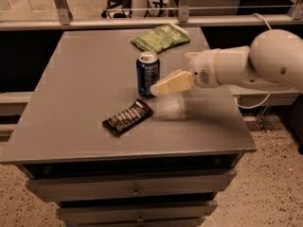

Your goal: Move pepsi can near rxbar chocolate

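Note:
The pepsi can [147, 73], blue with a silver top, stands upright on the grey table [80, 79] near its middle. The rxbar chocolate [128, 117], a flat black bar with white lettering, lies just in front and left of the can, a short gap apart. My gripper [159, 88] reaches in from the right on a white arm. Its cream fingers [173, 83] are to the right of the can, tips by the can's lower right side, open and holding nothing.
A flat green snack bag [161, 37] lies at the back of the table behind the can. A metal rail runs behind the table. Drawers sit under the tabletop. The table's front edge is close in front of the bar.

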You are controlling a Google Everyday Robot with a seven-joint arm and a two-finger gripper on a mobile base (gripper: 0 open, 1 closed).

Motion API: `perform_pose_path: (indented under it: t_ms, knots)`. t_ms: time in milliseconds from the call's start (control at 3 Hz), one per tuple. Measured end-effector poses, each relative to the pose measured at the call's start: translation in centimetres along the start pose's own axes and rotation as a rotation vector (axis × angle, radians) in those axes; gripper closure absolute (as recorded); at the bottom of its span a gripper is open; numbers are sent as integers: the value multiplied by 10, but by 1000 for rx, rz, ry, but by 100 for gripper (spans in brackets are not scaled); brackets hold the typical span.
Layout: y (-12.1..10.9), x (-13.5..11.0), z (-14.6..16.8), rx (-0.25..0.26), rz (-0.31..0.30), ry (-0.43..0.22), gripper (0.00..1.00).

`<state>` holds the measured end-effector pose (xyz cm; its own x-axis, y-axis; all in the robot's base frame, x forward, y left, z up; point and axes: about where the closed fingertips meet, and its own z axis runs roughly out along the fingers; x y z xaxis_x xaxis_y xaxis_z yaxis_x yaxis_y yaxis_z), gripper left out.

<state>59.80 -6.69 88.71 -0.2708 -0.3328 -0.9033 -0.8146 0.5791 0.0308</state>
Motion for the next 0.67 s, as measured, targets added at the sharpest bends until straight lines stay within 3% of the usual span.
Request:
perform_pose_path:
  t_ms: [333,667]
  knots:
    - [-17,22,-44,137,38,41,0]
    - [-20,26,-52,161,45,49,0]
